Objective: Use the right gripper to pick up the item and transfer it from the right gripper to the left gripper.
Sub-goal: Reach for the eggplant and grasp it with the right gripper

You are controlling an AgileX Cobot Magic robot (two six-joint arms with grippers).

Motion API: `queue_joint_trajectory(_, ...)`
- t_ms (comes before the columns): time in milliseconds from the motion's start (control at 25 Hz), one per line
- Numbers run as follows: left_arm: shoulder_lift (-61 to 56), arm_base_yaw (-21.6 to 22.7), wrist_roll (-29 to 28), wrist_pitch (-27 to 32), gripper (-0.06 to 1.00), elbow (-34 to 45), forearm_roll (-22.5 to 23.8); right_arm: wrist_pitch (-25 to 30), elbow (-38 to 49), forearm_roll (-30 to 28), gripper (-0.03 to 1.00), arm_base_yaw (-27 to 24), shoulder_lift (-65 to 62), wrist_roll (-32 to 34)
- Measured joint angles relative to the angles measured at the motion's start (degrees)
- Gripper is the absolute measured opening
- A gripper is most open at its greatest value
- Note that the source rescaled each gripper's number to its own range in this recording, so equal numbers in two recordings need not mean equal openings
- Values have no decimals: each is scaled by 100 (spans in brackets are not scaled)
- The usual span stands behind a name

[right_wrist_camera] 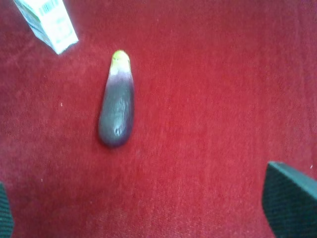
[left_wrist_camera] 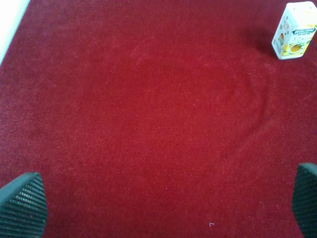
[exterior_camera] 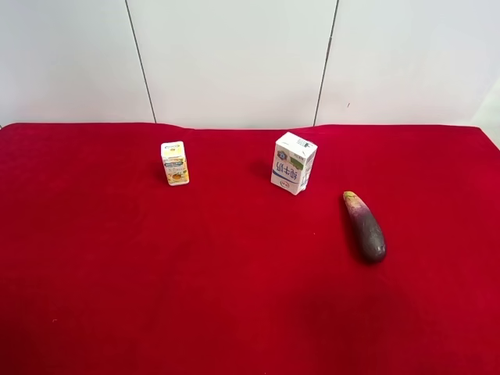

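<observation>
The dark purple eggplant [exterior_camera: 364, 226] with a pale yellow-green stem end lies flat on the red cloth at the exterior high view's right. It also shows in the right wrist view [right_wrist_camera: 117, 100], ahead of my right gripper [right_wrist_camera: 148, 208]. That gripper is open and empty, well short of the eggplant; only its fingertips [right_wrist_camera: 290, 198] show at the frame corners. My left gripper [left_wrist_camera: 163, 203] is open and empty over bare red cloth, its fingertips [left_wrist_camera: 22, 203] far apart. Neither arm shows in the exterior high view.
A white milk carton [exterior_camera: 294, 162] stands behind the eggplant, also in the right wrist view [right_wrist_camera: 47, 22]. A small yellow-white carton [exterior_camera: 175, 162] stands further left, also in the left wrist view [left_wrist_camera: 293, 30]. A white wall backs the red table [exterior_camera: 156, 297].
</observation>
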Motion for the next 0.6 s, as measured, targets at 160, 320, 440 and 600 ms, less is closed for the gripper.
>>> queue_joint_trajectory(160, 0, 0, 0, 0, 100, 0, 0, -290, -28, 5, 100, 0, 1124, 102)
queue_joint_trajectory(320, 0, 0, 0, 0, 100, 0, 0, -721, -28, 21, 100, 0, 2231, 321)
queue_joint_trajectory(440, 0, 0, 0, 0, 100, 0, 0, -1215, -28, 21, 100, 0, 2954, 418)
queue_joint_trajectory(600, 0, 0, 0, 0, 100, 0, 0, -1732, -30, 21, 100, 0, 3805, 527)
